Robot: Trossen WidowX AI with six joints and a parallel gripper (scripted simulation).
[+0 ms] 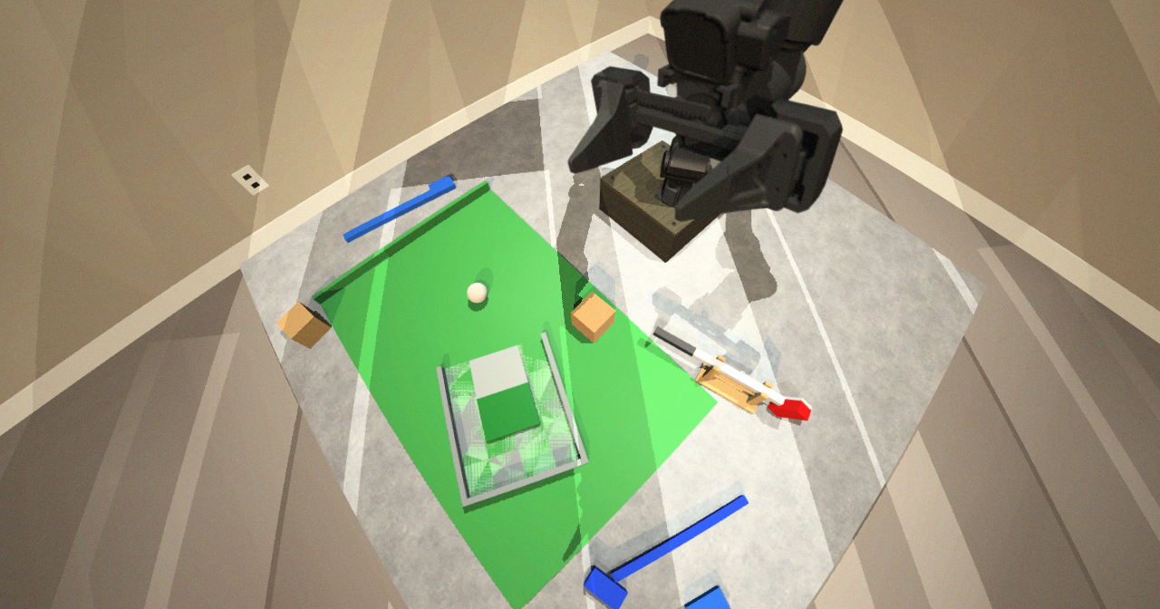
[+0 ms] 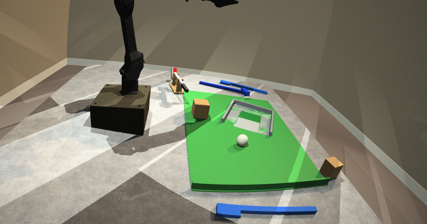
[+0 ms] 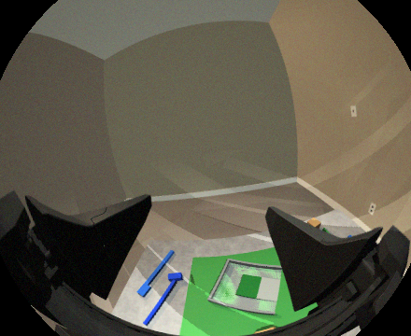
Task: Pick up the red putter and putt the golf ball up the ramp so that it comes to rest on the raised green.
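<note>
The red putter (image 1: 734, 372) (image 2: 179, 81) lies on a small wooden stand (image 1: 726, 386) to the right of the green mat (image 1: 389, 321) (image 2: 227, 163), with its red head (image 1: 790, 408) pointing away from the mat. The white golf ball (image 1: 477, 292) (image 2: 242, 140) rests on the mat in front of the grey ramp (image 1: 497, 372) (image 2: 247, 124). The ramp leads onto the raised green (image 1: 507, 414) (image 2: 250, 116) (image 3: 250, 286). My gripper (image 1: 633, 188) (image 2: 231, 1) (image 3: 209, 208) is open and empty. It hangs high in the air, far above the putter and the mat.
A grey low wall (image 1: 518, 488) (image 2: 253, 104) borders the green. Two wooden cubes (image 1: 593, 317) (image 1: 304, 323) (image 2: 200, 108) (image 2: 331, 166) stand at the mat's edges. Blue putters (image 1: 399, 208) (image 1: 672, 536) (image 2: 265, 209) (image 2: 224, 86) lie around the mat. The arm's dark base block (image 1: 657, 236) (image 2: 119, 109) stands beside it.
</note>
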